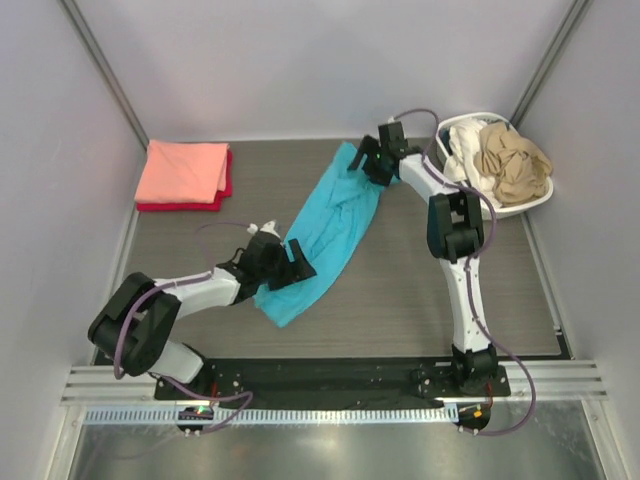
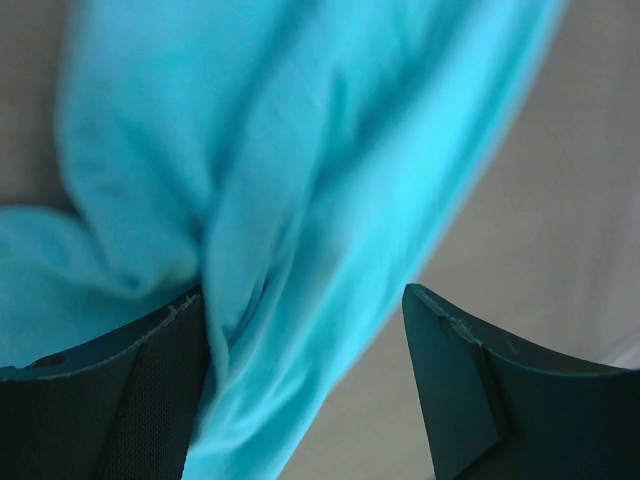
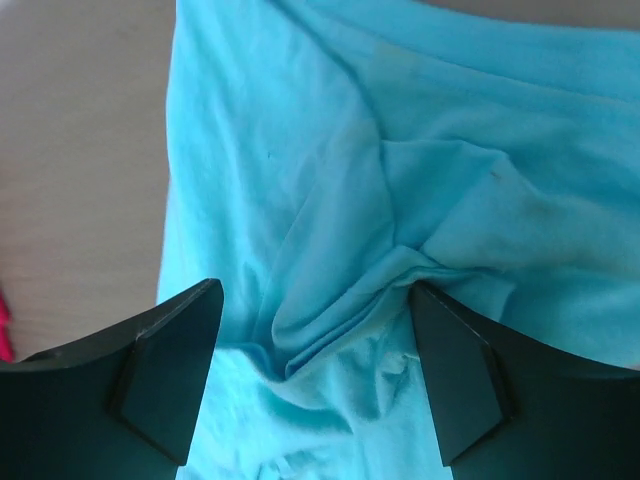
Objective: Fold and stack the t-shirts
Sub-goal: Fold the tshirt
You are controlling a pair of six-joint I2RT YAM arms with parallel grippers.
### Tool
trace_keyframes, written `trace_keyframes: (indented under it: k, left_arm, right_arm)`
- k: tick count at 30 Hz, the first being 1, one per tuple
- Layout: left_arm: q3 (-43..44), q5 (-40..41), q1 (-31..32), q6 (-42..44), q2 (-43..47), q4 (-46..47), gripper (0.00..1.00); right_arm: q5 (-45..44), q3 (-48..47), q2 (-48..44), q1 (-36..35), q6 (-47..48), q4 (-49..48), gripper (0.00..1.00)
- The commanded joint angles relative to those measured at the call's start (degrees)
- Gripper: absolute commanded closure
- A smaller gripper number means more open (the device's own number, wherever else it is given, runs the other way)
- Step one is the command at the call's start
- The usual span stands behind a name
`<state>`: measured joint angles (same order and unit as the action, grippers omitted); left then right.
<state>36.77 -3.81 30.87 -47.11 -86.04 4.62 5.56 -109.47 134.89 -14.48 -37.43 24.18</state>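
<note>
Turquoise t-shirt (image 1: 335, 225) lies bunched into a strip mid-desk (image 1: 420, 290). Its long axis runs diagonally, near-left end at left tool (image 1: 298, 264), far-right end at right tool (image 1: 364, 164). Both tools are wide, with cloth between the fingers. Pale patch (image 3: 390, 60) by the collar seam, unreadable. Salmon-pink shirt (image 1: 185, 170) sits folded on red shirt (image 1: 180, 206) in the far-left corner. Tan shirt (image 1: 515, 165) and white shirt (image 1: 465, 150) are in the basket (image 1: 520, 210), far right.
</note>
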Motion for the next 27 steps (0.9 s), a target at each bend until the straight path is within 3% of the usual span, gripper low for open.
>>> trace_keyframes:
  k: [1, 3, 6, 8, 11, 16, 22, 25, 27]
  left_arm:
    - [-9.3, -6.4, 9.2, -15.1, 1.3, -3.1, 0.23]
    - [-12.6, -7.1, 14.6, -20.2, 3.4, 1.0, 0.23]
    - [-13.4, -4.4, 21.4, -26.3, 8.7, 0.7, 0.23]
    - [-13.1, -2.4, 23.5, -27.7, 14.1, -2.3, 0.23]
    - [-11.9, 1.3, 26.1, -27.2, 24.0, -13.9, 0.22]
    - [-6.0, 11.0, 27.4, -22.2, 36.3, -28.9, 0.19]
    - [-4.8, 17.9, 27.4, -15.4, 41.1, -34.5, 0.17]
    - [-4.6, 18.8, 27.4, -13.6, 40.3, -33.9, 0.16]
    - [-4.5, 19.0, 27.3, -12.9, 39.7, -33.8, 0.17]
  right_arm:
    - [8.0, -17.3, 16.8, -2.0, 5.2, 7.6, 0.18]
    - [10.2, -28.1, 22.0, -3.2, 6.2, 7.7, 0.17]
    - [10.7, -34.8, 28.1, -4.0, 5.5, 7.3, 0.15]
    - [10.3, -34.1, 28.7, -4.0, 4.8, 4.5, 0.15]
    - [12.7, -30.9, 28.2, -4.1, 4.8, -0.4, 0.14]
    - [13.4, -30.2, 26.5, -4.7, 7.1, -2.9, 0.13]
    - [16.3, -29.4, 16.4, -4.6, 9.8, -3.9, 0.01]
    - [16.2, -23.4, 6.1, -4.4, 10.6, -3.9, 0.00]
    - [13.0, -12.4, -4.8, -4.5, 10.4, -3.8, 0.00]
